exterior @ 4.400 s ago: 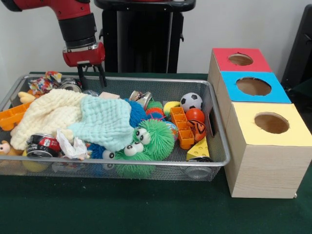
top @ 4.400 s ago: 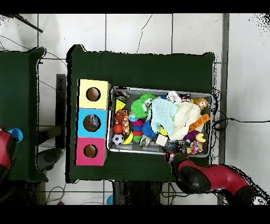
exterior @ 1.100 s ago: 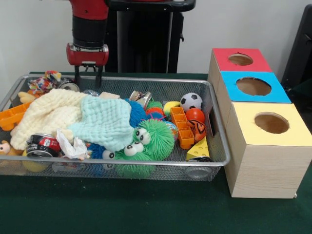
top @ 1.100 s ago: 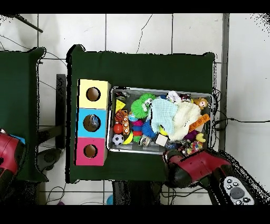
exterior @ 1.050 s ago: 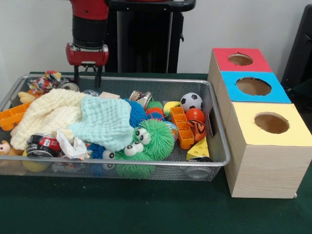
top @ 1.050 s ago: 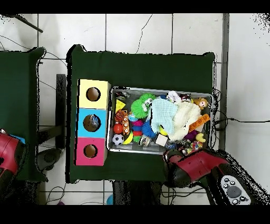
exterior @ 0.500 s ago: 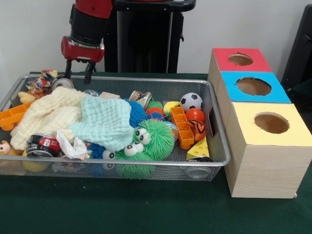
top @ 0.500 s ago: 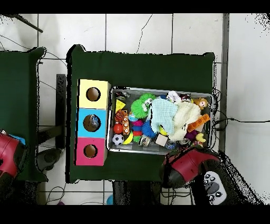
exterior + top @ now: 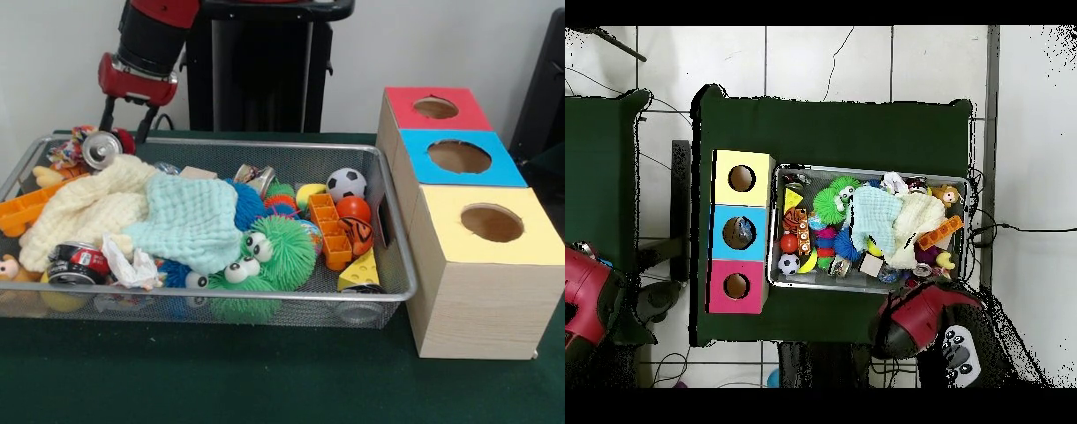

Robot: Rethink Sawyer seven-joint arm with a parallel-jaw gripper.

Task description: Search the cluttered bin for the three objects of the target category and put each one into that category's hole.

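My gripper (image 9: 122,132) hangs over the far left corner of the wire bin (image 9: 265,142), open around a red can (image 9: 101,147) whose silver end faces the camera. The can sits tilted, level with the bin's rim. A second can, red and black (image 9: 78,263), lies at the near left of the bin, and a crushed silver one (image 9: 256,177) lies in the middle at the back. In the overhead view the red arm (image 9: 915,318) covers the gripper at the bin's (image 9: 870,169) lower edge.
Three wooden boxes with round holes stand right of the bin: red (image 9: 435,108), blue (image 9: 459,156), yellow (image 9: 492,223). Cream (image 9: 84,208) and mint (image 9: 190,221) cloths cover much of the clutter. Green fuzzy toys (image 9: 274,252), balls and orange blocks (image 9: 328,230) fill the bin's right half.
The gripper swung left along the bin's back edge, moved to the can in the corner and stayed open around it; the can has tipped up and moved left with it.
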